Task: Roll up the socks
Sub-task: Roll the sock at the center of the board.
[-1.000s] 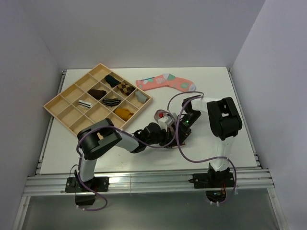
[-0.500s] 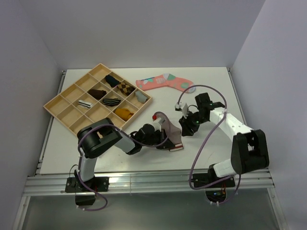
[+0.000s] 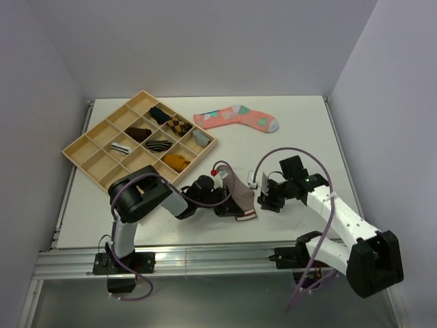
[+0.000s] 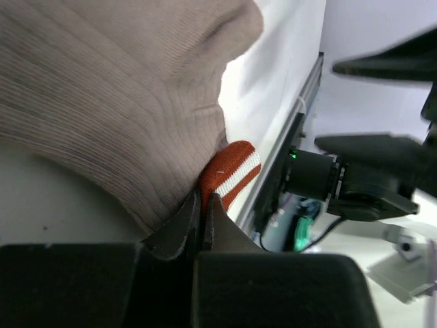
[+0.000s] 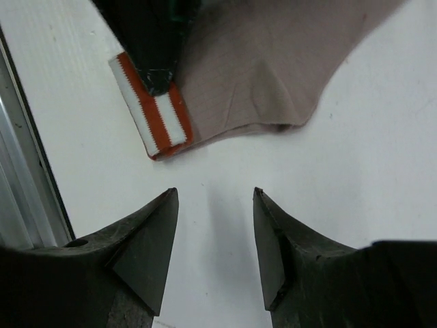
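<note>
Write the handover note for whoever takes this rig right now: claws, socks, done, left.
Left claw: shut on the taupe sock, pinching its red-striped cuff.
Right claw: open, empty, low over the table beside that cuff.
Done: nothing rolled yet; the sock lies loose.
Left: roll it from the cuff; white sock not made out in these views.

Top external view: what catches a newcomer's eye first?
A taupe-brown fabric sock with red-striped cuff sits front-centre, left jaws shut on that cuff, right jaws open beside it. A coral-pink sock with teal patches lies at the far edge; a wooden compartment tray holding rolled socks sits far left.
</note>
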### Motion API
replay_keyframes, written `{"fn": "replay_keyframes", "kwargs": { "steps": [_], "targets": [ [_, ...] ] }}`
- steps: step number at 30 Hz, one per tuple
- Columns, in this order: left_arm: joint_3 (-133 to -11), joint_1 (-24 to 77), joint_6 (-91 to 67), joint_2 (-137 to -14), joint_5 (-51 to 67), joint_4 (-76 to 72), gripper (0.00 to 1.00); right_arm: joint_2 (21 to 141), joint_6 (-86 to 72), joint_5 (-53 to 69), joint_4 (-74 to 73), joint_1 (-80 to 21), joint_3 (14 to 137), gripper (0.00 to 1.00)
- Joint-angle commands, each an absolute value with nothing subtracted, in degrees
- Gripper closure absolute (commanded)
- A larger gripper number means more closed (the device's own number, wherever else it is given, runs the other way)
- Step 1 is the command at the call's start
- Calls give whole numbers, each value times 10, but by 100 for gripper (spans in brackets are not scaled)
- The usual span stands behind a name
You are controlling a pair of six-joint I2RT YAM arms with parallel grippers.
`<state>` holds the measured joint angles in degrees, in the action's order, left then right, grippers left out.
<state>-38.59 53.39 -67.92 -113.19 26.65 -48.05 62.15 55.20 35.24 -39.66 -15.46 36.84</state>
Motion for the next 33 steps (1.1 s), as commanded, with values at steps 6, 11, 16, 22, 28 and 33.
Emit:
{"fn": "replay_keyframes", "kwargs": {
  "steps": [6, 11, 16, 22, 28, 33],
  "targets": [
    [-366, 528, -773, -1185, 354, -464, 100, 519, 573, 331, -328, -298, 291, 41],
    [-362, 526, -790, -1184, 358, -471, 100, 526, 581, 292, -305, -358, 264, 41],
    [-371, 525, -794, -1187, 363, -465, 100, 527, 572, 249, -264, -408, 237, 43],
    [-374, 521, -801, -1194, 373, -477, 100, 542, 549, 219, -220, -450, 214, 49],
    [-378, 519, -799, -1194, 391, -499, 100, 591, 527, 190, -181, -468, 217, 57],
    [-388, 519, -771, -1169, 389, -461, 100, 624, 519, 201, -212, -468, 250, 73]
  ]
}}
